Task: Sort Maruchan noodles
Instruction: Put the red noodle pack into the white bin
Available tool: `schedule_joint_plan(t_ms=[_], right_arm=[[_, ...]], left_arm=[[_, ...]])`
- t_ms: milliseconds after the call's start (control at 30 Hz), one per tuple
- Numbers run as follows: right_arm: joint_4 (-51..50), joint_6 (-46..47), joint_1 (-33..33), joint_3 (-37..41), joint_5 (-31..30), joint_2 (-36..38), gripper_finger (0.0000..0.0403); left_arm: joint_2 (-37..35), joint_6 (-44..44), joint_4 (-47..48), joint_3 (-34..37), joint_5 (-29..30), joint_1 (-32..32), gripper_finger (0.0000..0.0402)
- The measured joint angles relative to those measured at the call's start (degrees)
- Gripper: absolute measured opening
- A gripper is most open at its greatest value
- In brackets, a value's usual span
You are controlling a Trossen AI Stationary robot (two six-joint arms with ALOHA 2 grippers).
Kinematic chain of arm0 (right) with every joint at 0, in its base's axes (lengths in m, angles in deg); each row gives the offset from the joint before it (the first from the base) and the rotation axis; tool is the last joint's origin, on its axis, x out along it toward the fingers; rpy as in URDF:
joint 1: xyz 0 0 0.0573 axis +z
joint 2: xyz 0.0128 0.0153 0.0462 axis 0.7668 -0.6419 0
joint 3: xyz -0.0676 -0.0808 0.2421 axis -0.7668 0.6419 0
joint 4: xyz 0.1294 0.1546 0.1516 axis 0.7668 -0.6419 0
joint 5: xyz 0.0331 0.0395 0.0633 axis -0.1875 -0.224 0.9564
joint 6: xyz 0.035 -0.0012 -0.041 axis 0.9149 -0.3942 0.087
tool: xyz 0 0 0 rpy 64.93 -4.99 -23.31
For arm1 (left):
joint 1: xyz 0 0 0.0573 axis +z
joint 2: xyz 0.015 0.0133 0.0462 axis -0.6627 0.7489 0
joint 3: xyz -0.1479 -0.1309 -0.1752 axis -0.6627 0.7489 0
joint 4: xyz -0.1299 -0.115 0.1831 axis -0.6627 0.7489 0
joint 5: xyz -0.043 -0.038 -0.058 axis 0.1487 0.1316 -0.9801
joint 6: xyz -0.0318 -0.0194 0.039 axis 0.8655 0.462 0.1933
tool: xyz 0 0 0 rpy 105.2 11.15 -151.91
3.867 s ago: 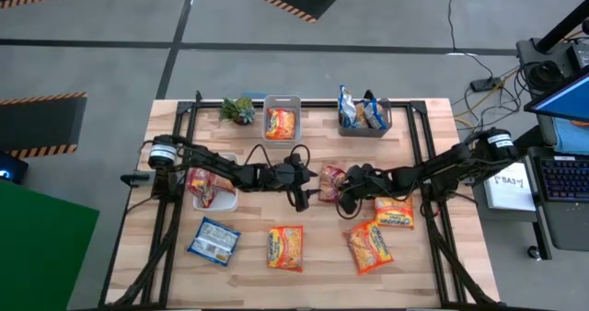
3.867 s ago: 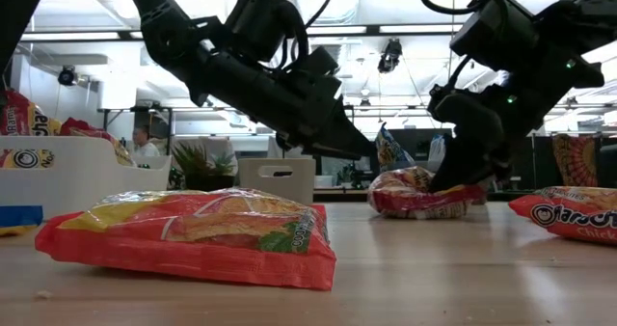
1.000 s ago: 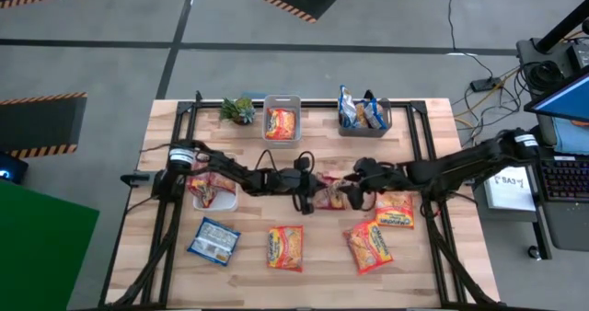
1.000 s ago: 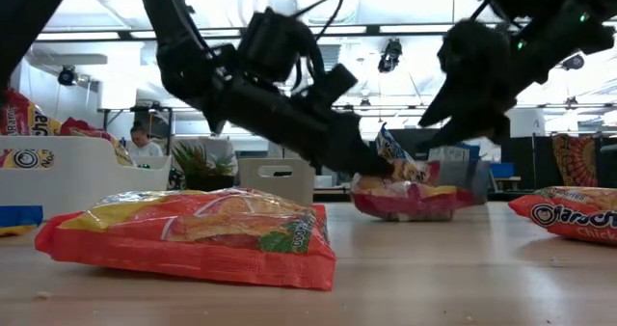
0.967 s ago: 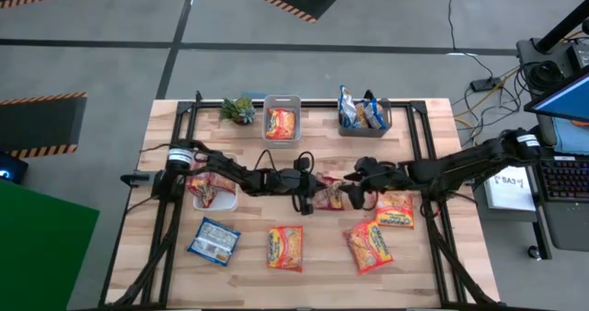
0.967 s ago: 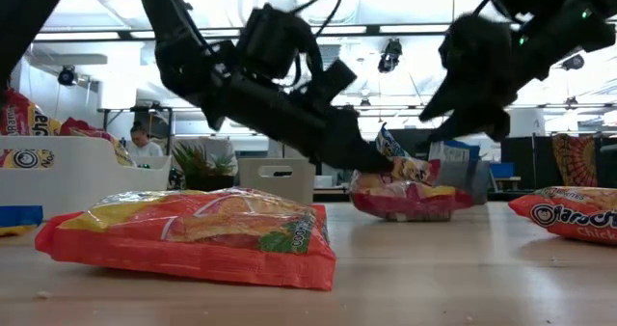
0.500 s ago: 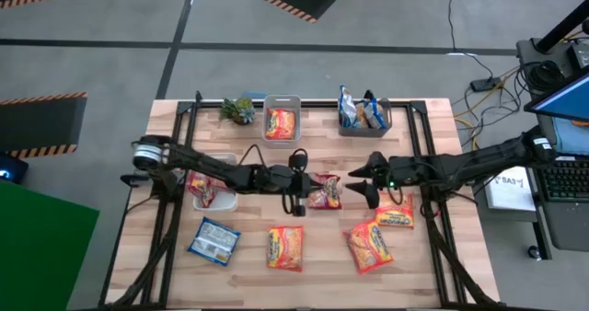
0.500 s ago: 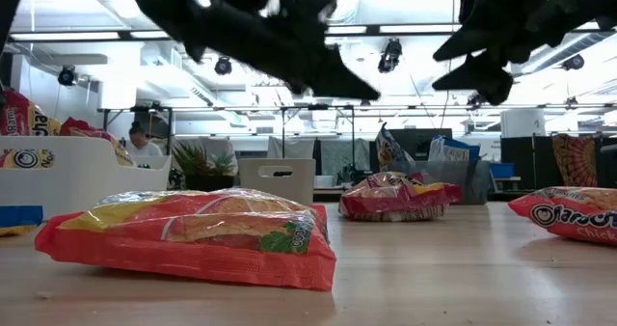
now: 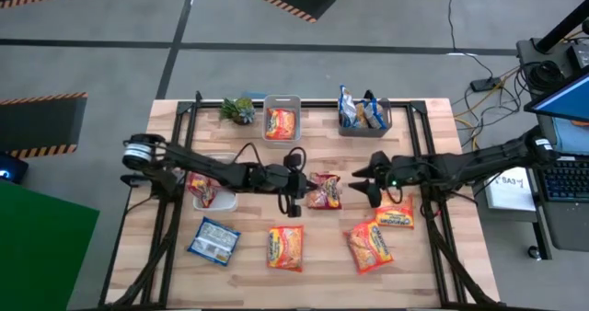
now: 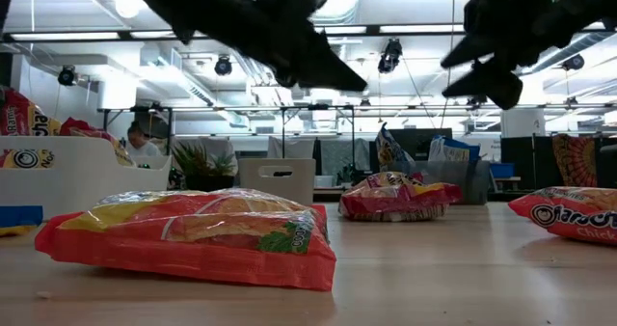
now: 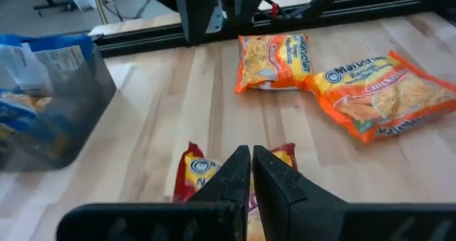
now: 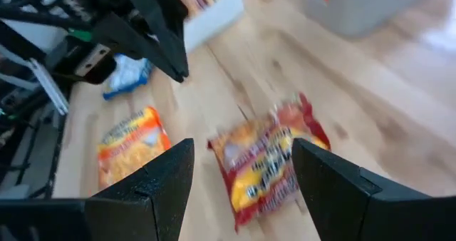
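Maruchan red-pink packet [image 9: 323,190] lies flat mid-table, between the two raised grippers and touching neither. Left gripper [image 9: 295,203] hangs just beside its left edge, fingers pressed together; right gripper [image 9: 360,184] hangs near its right edge, fingers spread apart. Packet's long axis runs roughly front-to-back.

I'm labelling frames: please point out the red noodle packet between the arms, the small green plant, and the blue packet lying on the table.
red noodle packet [image 9: 324,190], high view, its middle.
green plant [image 9: 241,109], high view, its leaves.
blue packet [image 9: 213,240], high view, its middle.
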Motion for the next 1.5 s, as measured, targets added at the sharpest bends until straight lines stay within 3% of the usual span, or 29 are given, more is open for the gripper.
schedule_joint_plan(t_ms=[133,267,500,700,1167,1500], right_arm=[[-4.1,4.1,0.2,0.0,0.0,-2.1,0.0226],[-5.6,5.7,1.1,0.2,1.0,-4.0,0.0226],[-10.2,12.7,1.8,0.6,15.3,-5.2,0.0226],[-14.7,13.8,3.3,0.8,16.5,-5.1,0.0226],[-13.8,10.8,3.2,1.5,15.4,-5.0,0.0226],[-13.8,9.3,3.2,1.6,14.4,-5.0,0.0226]], left_arm=[[4.9,-0.3,-6.1,-0.2,-0.9,1.3,0.003],[10.1,-0.1,-8.5,-0.5,-2.1,3.2,0.0086],[15.2,1.2,-16.8,-0.6,-0.4,4.7,0.018],[19.1,0.0,-23.1,-0.6,-0.4,5.0,0.0215],[23.7,2.2,-26.2,-1.6,-0.5,5.2,0.0176],[23.7,2.2,-25.3,-1.6,-0.5,5.2,0.0064]])
